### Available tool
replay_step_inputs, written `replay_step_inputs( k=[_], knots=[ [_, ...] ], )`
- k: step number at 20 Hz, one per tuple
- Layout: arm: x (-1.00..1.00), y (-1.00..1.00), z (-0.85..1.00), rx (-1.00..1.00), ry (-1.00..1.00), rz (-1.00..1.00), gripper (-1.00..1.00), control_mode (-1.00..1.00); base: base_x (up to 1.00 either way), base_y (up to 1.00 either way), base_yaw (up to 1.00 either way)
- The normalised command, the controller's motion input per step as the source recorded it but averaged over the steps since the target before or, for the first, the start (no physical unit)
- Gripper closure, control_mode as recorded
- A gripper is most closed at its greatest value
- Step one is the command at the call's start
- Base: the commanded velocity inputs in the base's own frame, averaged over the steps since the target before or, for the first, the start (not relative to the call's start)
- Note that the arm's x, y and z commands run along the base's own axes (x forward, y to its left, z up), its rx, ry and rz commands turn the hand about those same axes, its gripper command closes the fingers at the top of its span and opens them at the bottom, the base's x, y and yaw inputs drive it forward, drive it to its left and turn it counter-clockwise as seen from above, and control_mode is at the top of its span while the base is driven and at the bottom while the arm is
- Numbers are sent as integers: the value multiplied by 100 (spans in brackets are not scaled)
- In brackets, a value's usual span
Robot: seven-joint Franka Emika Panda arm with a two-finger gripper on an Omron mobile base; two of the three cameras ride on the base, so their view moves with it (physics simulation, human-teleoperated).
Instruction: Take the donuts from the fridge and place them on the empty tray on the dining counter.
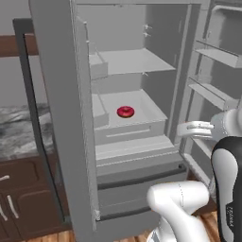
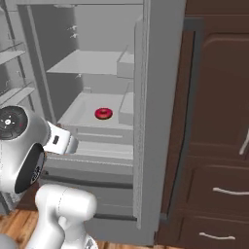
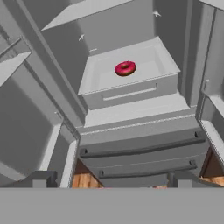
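The grey fridge [image 1: 137,28] stands with both doors swung wide. On its lowest shelf [image 3: 148,61] lies the red-frosted donut [image 1: 125,111] [image 2: 103,113] [image 3: 125,68], alone and flat. The chocolate donut is out of view, as are the tray and the dining counter. My gripper [image 3: 111,181] hangs outside the fridge, in front of the lower drawers and well short of the donut. It is open, its fingertips [image 3: 40,179] set wide apart with nothing between them. From the base cameras the white hand [image 1: 194,130] [image 2: 61,140] points toward the fridge interior.
The left fridge door [image 1: 61,118] and the right door with its racks [image 1: 215,56] flank the opening. Two lower drawers [image 3: 144,153] sit under the shelf. Dark brown cabinets [image 2: 219,121] stand to the right, a marbled worktop [image 1: 19,127] to the left.
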Motion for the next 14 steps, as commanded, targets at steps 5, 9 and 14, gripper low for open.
replay_step_inputs(
  k=[5,9,14],
  knots=[
    [0,0,0,0,0,0,-100,100,69,21,0],
    [0,0,0,0,0,0,-100,100,51,12,-1],
    [0,0,0,0,0,0,-100,100,14,11,0]
  ],
)
